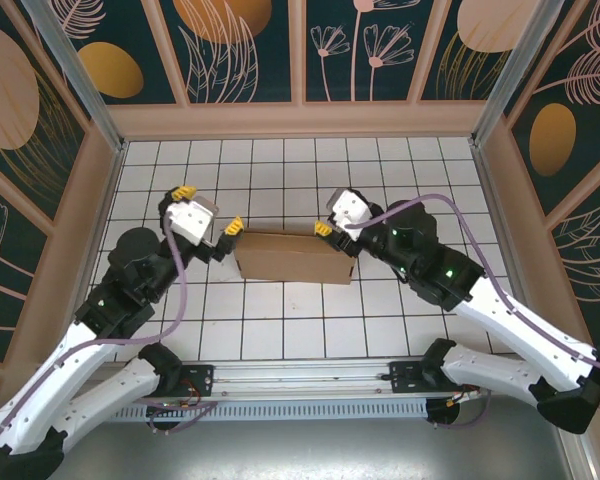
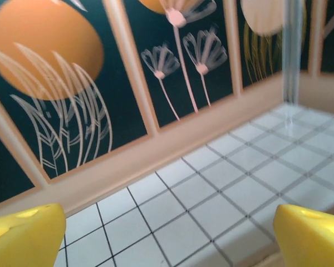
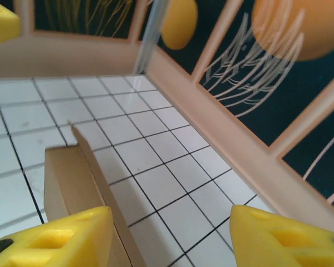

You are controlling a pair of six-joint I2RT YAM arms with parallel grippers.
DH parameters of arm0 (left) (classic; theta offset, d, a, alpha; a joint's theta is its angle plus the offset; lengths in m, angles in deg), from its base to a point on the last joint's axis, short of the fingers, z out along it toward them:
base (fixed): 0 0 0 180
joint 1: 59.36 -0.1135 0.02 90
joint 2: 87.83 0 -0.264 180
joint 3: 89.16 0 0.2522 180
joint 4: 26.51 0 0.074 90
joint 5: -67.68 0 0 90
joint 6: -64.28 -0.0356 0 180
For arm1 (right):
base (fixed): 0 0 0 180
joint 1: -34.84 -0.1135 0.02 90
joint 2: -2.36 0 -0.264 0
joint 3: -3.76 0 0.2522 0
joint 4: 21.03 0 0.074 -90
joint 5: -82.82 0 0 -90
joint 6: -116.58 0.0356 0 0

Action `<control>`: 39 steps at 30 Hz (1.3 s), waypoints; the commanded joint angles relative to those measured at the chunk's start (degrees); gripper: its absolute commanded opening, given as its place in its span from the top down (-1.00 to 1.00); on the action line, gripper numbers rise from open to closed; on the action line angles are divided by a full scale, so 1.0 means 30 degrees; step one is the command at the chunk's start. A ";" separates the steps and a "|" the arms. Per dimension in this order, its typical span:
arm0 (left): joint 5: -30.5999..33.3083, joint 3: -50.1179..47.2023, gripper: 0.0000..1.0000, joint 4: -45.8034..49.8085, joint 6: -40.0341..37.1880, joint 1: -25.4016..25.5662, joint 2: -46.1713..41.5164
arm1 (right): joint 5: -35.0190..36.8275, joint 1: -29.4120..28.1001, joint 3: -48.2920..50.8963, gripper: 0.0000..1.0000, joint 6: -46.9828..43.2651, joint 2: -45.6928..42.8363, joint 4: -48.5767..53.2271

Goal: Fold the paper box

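The paper box (image 1: 295,257) is a brown cardboard block lying across the middle tiles. My left gripper (image 1: 209,208) is open wide at the box's left end, one yellow fingertip close to its top left corner. In the left wrist view this gripper (image 2: 167,245) frames bare tiles, with nothing between the fingers. My right gripper (image 1: 335,232) is at the box's top right corner. In the right wrist view it (image 3: 170,242) is open. Its left finger (image 3: 55,239) is above the box (image 3: 72,183). The box's upright far wall stands just inside that finger, untouched by the other one.
Low beige walls (image 1: 300,120) with patterned panels close in the white tiled floor (image 1: 280,320) on three sides. A metal rail (image 1: 300,375) with both arm bases runs along the near edge. Behind the box lie open tiles.
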 commanded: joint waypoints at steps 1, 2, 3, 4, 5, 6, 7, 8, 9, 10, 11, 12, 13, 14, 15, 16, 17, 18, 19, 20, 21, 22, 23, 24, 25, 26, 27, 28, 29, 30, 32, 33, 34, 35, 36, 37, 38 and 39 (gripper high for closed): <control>-0.1231 -0.0487 -0.85 0.1977 -0.5044 0.0041 -0.0562 | -0.2753 0.0929 -0.0185 -0.15 -0.4298 -0.0781 0.1658; -0.1147 -0.0797 -0.86 0.2122 -0.6024 0.0038 -0.0904 | -0.3606 0.1419 0.0023 -0.13 -0.4618 -0.1261 0.1749; -0.0986 -0.1078 -0.86 0.2164 -0.6630 0.0038 -0.1098 | -0.4243 0.1903 0.0184 -0.10 -0.4815 -0.1632 0.1779; -0.1145 -0.1354 -0.86 0.2379 -0.7526 0.0043 -0.1319 | -0.5133 0.2584 0.0268 -0.05 -0.5236 -0.1966 0.2021; -0.1347 -0.1662 -0.86 0.2516 -0.8011 0.0012 -0.1410 | -0.6252 0.3535 0.0514 0.02 -0.5771 -0.2192 0.2449; -0.1483 -0.1827 -0.84 0.2615 -0.8215 0.0018 -0.1289 | -0.7251 0.4568 0.0927 0.06 -0.6073 -0.2362 0.2528; -0.1864 -0.1921 -0.75 0.2694 -0.8187 -0.0212 -0.0975 | -0.8584 0.5804 0.1453 0.10 -0.6566 -0.2490 0.2575; -0.2995 -0.1879 -0.70 0.2691 -0.7787 -0.0884 -0.0620 | -0.9972 0.7307 0.1840 0.12 -0.6758 -0.2538 0.2408; -0.4485 -0.1862 -0.68 0.2509 -0.7399 -0.1809 -0.0344 | -1.1164 0.8393 0.2130 0.12 -0.6474 -0.2603 0.1838; -0.6443 -0.1957 -0.65 0.2073 -0.6898 -0.3104 -0.0110 | -1.2588 0.9415 0.2468 0.12 -0.6212 -0.2581 0.1109; -0.8289 -0.2037 -0.65 0.1713 -0.6570 -0.4279 0.0144 | -1.3742 1.0282 0.2524 0.12 -0.6060 -0.2422 0.0875; -0.9584 -0.2089 -0.65 0.1606 -0.6529 -0.5236 0.0419 | -1.4257 1.0666 0.2449 0.12 -0.6062 -0.2125 0.0868; -1.1112 -0.2170 -0.64 0.1622 -0.6764 -0.6291 0.0843 | -1.4270 1.0867 0.2325 0.12 -0.6417 -0.1766 0.1127; -1.2551 -0.2087 -0.63 0.1785 -0.7038 -0.7214 0.1381 | -1.4214 1.0939 0.2099 0.11 -0.6725 -0.1295 0.1471; -1.3059 -0.2095 -0.65 0.1578 -0.7040 -0.7528 0.1808 | -1.4310 1.1093 0.1875 0.10 -0.6822 -0.0868 0.1702; -1.3440 -0.2120 -0.66 0.1484 -0.7402 -0.7790 0.2250 | -1.4499 1.1295 0.1709 0.10 -0.7056 -0.0486 0.1833; -1.3936 -0.2059 -0.67 0.1526 -0.7707 -0.8066 0.2696 | -1.4638 1.1411 0.1594 0.09 -0.7112 -0.0190 0.1828; -1.4283 -0.1972 -0.68 0.1425 -0.7841 -0.8370 0.3022 | -1.4923 1.1611 0.1477 0.09 -0.7056 0.0051 0.1895; -1.4561 -0.2089 -0.68 0.1071 -0.8042 -0.8682 0.3258 | -1.5185 1.1811 0.1363 0.08 -0.7094 0.0354 0.2083; -1.4997 -0.2210 -0.67 0.0660 -0.8087 -0.8902 0.3532 | -1.5244 1.1854 0.1383 0.07 -0.7399 0.0550 0.2370; -1.5595 -0.2326 -0.65 0.0312 -0.7927 -0.9032 0.3832 | -1.5197 1.1855 0.1513 0.07 -0.7526 0.0700 0.2521; -1.6014 -0.2537 -0.59 -0.0064 -0.7743 -0.9162 0.4200 | -1.5032 1.1841 0.1784 0.07 -0.7568 0.0748 0.2522; -1.6200 -0.2680 -0.53 -0.0319 -0.7780 -0.9283 0.4501 | -1.4763 1.1870 0.2082 0.06 -0.7647 0.0630 0.2508; -1.6263 -0.2766 -0.47 -0.0655 -0.7597 -0.9346 0.4612 | -1.4516 1.1867 0.2326 0.06 -0.7605 0.0504 0.2403; -1.6192 -0.2841 -0.42 -0.1055 -0.7439 -0.9448 0.4545 | -1.4308 1.1932 0.2654 0.05 -0.7526 0.0319 0.2203; -1.6202 -0.2838 -0.36 -0.1425 -0.7081 -0.9582 0.4464 | -1.4108 1.1986 0.2975 0.05 -0.7494 0.0131 0.2038; -1.6265 -0.2804 -0.32 -0.1510 -0.6912 -0.9705 0.4453 | -1.3870 1.2022 0.3194 0.05 -0.7498 0.0053 0.1899; -1.6138 -0.2682 -0.28 -0.1368 -0.6952 -0.9748 0.4584 | -1.3714 1.2057 0.3448 0.06 -0.7462 -0.0016 0.1782; -1.6025 -0.2641 -0.25 -0.1247 -0.7038 -0.9745 0.4746 | -1.3665 1.2111 0.3705 0.06 -0.7319 -0.0061 0.1527; -1.6009 -0.2690 -0.22 -0.1306 -0.7002 -0.9742 0.4846 | -1.3688 1.2164 0.3927 0.06 -0.7109 -0.0126 0.1216; -1.5909 -0.2800 -0.16 -0.1761 -0.6705 -0.9745 0.5180 | -1.3779 1.2316 0.4551 0.06 -0.6869 -0.0307 0.0563; -1.5966 -0.2598 -0.15 -0.1656 -0.6670 -0.9737 0.5500 | -1.3823 1.2355 0.4804 0.06 -0.6724 -0.0423 0.0233; -1.6171 -0.2216 -0.14 -0.1361 -0.6714 -0.9733 0.5952 | -1.4015 1.2487 0.5042 0.06 -0.6520 -0.0482 -0.0112; -1.6366 -0.1846 -0.14 -0.0986 -0.6803 -0.9731 0.6315 | -1.4234 1.2584 0.5171 0.07 -0.6411 -0.0551 -0.0289; -1.6475 -0.1637 -0.14 -0.0785 -0.6845 -0.9732 0.6482 | -1.4310 1.2644 0.5228 0.07 -0.6439 -0.0576 -0.0375; -1.6486 -0.1629 -0.14 -0.0743 -0.6846 -0.9737 0.6454 | -1.4311 1.2649 0.5278 0.07 -0.6507 -0.0564 -0.0336; -1.6430 -0.1795 -0.14 -0.0771 -0.6864 -0.9730 0.6285 | -1.4287 1.2649 0.5365 0.08 -0.6649 -0.0524 -0.0334; -1.6338 -0.2034 -0.14 -0.0824 -0.6888 -0.9730 0.6115 | -1.4333 1.2625 0.5393 0.08 -0.6716 -0.0448 -0.0354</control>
